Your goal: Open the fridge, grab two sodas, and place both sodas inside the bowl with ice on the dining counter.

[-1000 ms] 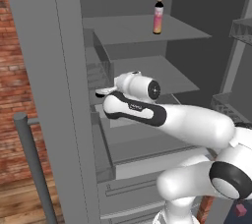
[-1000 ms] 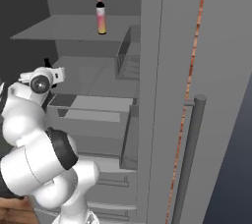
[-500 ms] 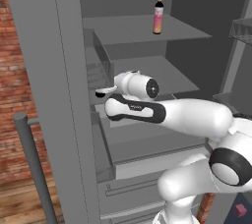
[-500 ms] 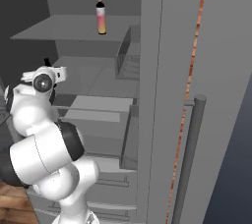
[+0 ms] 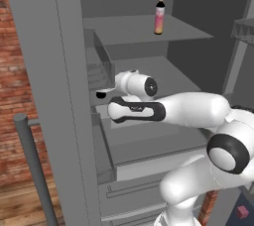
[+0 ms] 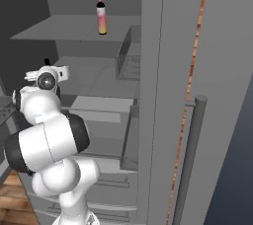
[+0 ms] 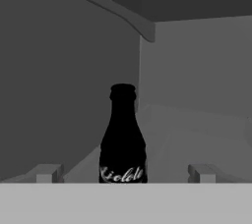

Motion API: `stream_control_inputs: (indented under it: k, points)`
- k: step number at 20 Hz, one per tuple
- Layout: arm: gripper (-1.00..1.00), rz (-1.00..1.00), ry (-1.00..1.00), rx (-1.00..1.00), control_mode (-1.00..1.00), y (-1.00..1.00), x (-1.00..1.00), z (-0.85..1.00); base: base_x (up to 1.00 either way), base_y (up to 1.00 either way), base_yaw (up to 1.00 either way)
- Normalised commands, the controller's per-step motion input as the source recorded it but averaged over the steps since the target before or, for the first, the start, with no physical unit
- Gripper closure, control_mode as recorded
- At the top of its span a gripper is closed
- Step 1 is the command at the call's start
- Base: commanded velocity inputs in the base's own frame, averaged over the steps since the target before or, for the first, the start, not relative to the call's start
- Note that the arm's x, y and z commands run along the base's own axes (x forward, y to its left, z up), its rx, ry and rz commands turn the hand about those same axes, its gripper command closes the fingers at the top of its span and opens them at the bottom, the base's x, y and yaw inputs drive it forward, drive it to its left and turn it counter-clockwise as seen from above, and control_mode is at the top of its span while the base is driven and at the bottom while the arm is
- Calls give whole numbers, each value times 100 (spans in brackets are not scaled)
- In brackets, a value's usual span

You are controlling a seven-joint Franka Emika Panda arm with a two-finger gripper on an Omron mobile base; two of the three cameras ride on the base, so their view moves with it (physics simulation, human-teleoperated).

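Dark soda [image 7: 122, 137] stands upright on a fridge shelf, seen dead ahead in the hand view, centred between the two fingertips [image 7: 45, 173] and not touched by either. White script runs across its lower body. Pink soda [image 5: 159, 17] stands upright on the top shelf [image 5: 144, 29] (pinkish cap and black neck), well above the arm and apart from it.

Fridge [image 6: 150, 95] is open — both doors swung wide, bar handle [image 6: 188, 160] visible on the right door.

Claw [image 5: 101, 94] is released, jaws spread wide and holding nothing; it reaches in at middle-shelf level, toward the left side of the interior. Drawers [image 5: 124, 190] below are closed.
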Motion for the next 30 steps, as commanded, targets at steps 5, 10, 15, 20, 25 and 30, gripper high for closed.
stream_control_inputs:
  k: [5, 10, 15, 20, 25, 30]
  points:
    - [-100, 0, 2, 0, -100, 19, 14, -9, 0, 0, 0]
    - [-100, 0, 1, 0, -100, 6, 15, -2, 0, 0, 0]
    - [-100, 0, 2, 0, -100, 17, 19, -9, 0, 0, 0]
    - [-100, 0, 3, 0, -100, 24, 17, -13, 0, 0, 0]
    - [100, 1, 0, 0, -100, 3, 9, -2, 0, 0, 0]
    - [100, 1, 0, 0, -100, 0, 2, 0, 0, 0, 0]
